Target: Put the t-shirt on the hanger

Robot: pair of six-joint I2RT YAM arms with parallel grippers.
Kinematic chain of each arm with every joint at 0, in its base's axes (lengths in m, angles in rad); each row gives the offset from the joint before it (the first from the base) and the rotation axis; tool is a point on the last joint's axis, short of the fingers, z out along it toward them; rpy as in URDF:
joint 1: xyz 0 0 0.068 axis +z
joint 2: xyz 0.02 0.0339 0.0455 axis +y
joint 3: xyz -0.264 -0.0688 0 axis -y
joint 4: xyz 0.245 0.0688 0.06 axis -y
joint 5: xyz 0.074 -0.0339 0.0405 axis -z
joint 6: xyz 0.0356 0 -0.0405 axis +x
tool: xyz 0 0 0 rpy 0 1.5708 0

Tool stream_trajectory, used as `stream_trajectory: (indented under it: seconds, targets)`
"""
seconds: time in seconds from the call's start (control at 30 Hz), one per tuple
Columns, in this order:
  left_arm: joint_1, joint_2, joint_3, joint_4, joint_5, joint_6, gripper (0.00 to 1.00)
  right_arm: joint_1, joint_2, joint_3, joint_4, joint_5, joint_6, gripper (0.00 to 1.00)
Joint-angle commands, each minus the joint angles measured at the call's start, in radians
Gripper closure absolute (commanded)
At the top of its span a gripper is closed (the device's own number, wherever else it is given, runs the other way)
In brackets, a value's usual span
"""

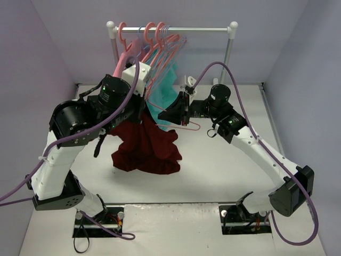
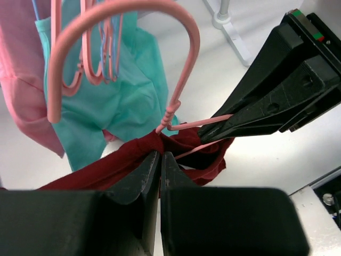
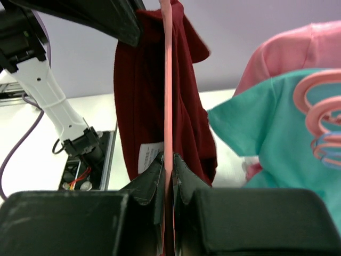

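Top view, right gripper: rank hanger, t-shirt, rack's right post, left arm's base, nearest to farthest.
1. hanger: clamped in the right gripper itself.
2. t-shirt: just to its left, drooping toward the table.
3. rack's right post: behind it, to the right.
4. left arm's base: near-left table edge, farthest.

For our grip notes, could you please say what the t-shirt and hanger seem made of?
T-shirt: soft matte cloth, likely cotton knit; it drapes in limp folds. Hanger: thin, smooth, faintly glossy rod, plastic or coated wire; it holds a rigid curve.
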Motion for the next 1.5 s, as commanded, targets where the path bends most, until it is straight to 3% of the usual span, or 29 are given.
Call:
stream_trajectory:
  seconds: [0.0,0.17,0.4,0.63,0.73,0.83,0.9,1.0,1.27,1.47]
  targets:
    - [0.038,-0.013,0.056,0.059,0.001,0.08,1.0,0.011,0.027,0.065,0.22,-0.035,0.041,1.0]
    - [0.148,-0.015,0.036,0.063,0.082,0.125,1.0,0.011,0.037,0.085,0.234,-0.054,0.035,1.0]
    - [0.169,0.037,0.163,0.076,0.127,0.194,1.0,0.011,0.057,0.122,0.248,-0.073,0.051,1.0]
    - [0.168,0.087,0.17,0.095,0.237,0.188,1.0,0.011,0.125,0.164,0.29,-0.134,0.094,1.0]
    - [0.169,0.066,0.122,0.118,0.201,0.205,0.86,0.007,0.142,0.154,0.299,-0.139,0.088,1.0]
    - [0.169,0.039,0.109,0.12,0.185,0.237,0.56,0.002,0.158,0.157,0.3,-0.15,0.09,1.0]
    - [0.169,0.019,0.101,0.121,0.166,0.271,0.46,-0.008,0.161,0.142,0.3,-0.145,0.087,1.0]
    - [0.172,-0.042,0.069,0.126,0.152,0.328,0.39,-0.019,0.159,0.115,0.307,-0.144,0.086,1.0]
    - [0.216,-0.255,-0.191,0.131,0.17,0.461,0.39,-0.031,0.178,0.11,0.331,-0.157,0.092,1.0]
    - [0.293,-0.32,-0.325,0.139,0.389,0.589,0.39,-0.041,0.195,0.124,0.338,-0.206,0.11,1.0]
